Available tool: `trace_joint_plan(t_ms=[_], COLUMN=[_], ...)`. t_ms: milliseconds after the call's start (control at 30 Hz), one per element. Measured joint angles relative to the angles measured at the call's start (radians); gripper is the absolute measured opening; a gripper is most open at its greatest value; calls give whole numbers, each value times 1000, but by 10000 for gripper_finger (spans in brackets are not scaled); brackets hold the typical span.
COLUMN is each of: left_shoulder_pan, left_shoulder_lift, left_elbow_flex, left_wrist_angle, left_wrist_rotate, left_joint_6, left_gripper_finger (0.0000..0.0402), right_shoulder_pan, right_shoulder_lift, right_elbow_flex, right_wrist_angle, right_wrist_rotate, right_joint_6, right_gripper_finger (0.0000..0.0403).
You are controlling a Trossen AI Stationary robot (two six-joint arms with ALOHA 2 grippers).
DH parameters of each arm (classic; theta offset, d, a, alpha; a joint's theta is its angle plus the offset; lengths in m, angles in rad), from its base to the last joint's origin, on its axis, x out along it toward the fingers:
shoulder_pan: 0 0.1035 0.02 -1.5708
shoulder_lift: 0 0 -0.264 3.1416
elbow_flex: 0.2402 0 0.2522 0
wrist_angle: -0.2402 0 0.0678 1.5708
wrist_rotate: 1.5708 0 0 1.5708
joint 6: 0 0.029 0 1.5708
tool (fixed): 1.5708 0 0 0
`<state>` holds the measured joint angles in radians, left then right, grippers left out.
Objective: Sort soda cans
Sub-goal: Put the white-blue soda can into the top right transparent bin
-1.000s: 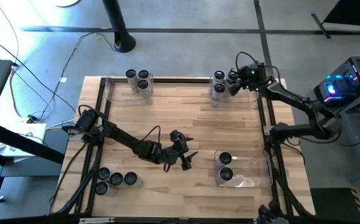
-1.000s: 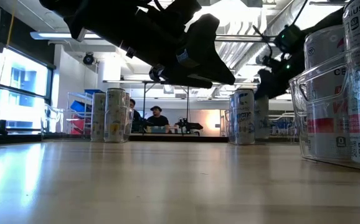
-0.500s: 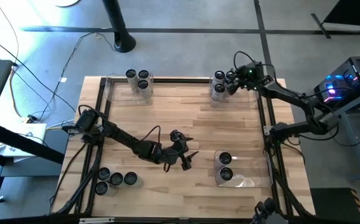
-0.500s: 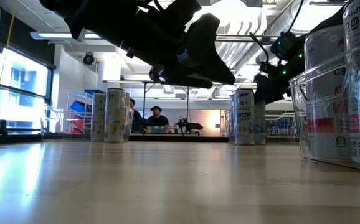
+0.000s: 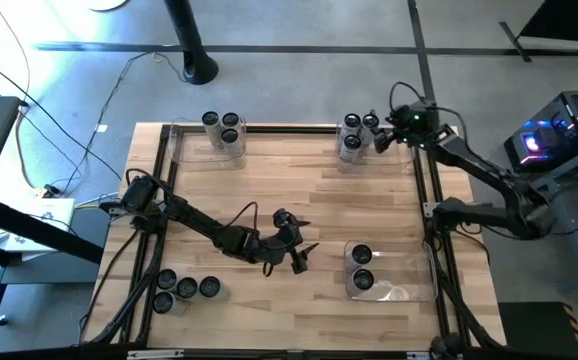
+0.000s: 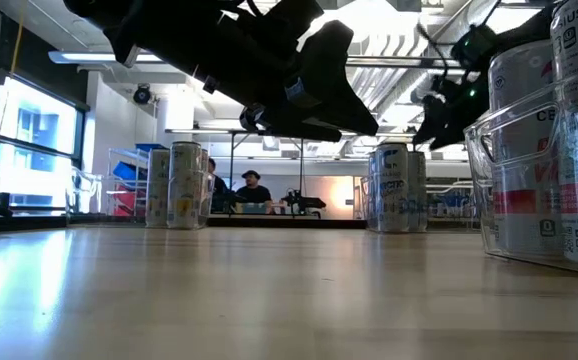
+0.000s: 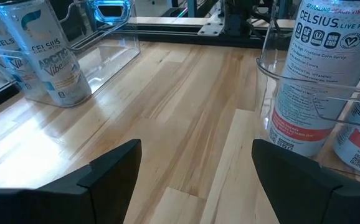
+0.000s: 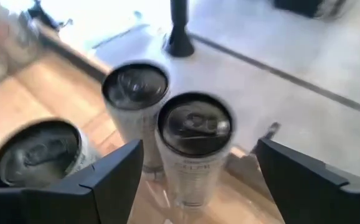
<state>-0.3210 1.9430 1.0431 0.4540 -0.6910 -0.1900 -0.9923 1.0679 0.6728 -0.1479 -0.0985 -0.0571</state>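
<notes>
My right gripper hangs, jaws apart and empty, beside three soda cans in the far right bin on the desk. Cans: rigid, smooth, dentable; grip mid-wall. Left gripper waits mid-desk, jaws apart.

We see wooden table, clear bins at corners, black pole base on grey floor, two people seated far behind.
</notes>
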Motion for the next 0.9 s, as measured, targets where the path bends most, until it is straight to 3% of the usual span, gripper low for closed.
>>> trace_joint_plan(t_ms=[100, 267, 467, 567, 700, 800, 900], left_shoulder_pan=[0, 0, -21, -55, -130, -170, -217], left_shoulder_lift=[0, -29, -213, -341, -441, -460, -465], left_elbow_flex=[0, -1, -1, 16, 139, 272, 368], left_wrist_angle=[0, -18, -173, -362, -859, -1132, -1238], left_wrist_rotate=[0, 2, 9, 52, 88, 217, 312], left_joint_6=[1, 46, 112, 169, 212, 3, -230], left_gripper_finger=[300, 300, 300, 300, 300, 300, 300], right_shoulder_pan=[44, 192, 418, 533, 680, 767, 843], right_shoulder_lift=[-89, -223, -298, -298, -289, -284, -279], right_elbow_flex=[0, 0, 1, 1, 1, 1, -1], right_wrist_angle=[-28, -40, 4, 22, 23, 25, 22], right_wrist_rotate=[64, 72, 6, -29, -18, 27, 92], right_joint_6=[40, 68, 123, 139, 129, 129, 125], right_gripper_finger=[308, 308, 309, 309, 309, 309, 309])
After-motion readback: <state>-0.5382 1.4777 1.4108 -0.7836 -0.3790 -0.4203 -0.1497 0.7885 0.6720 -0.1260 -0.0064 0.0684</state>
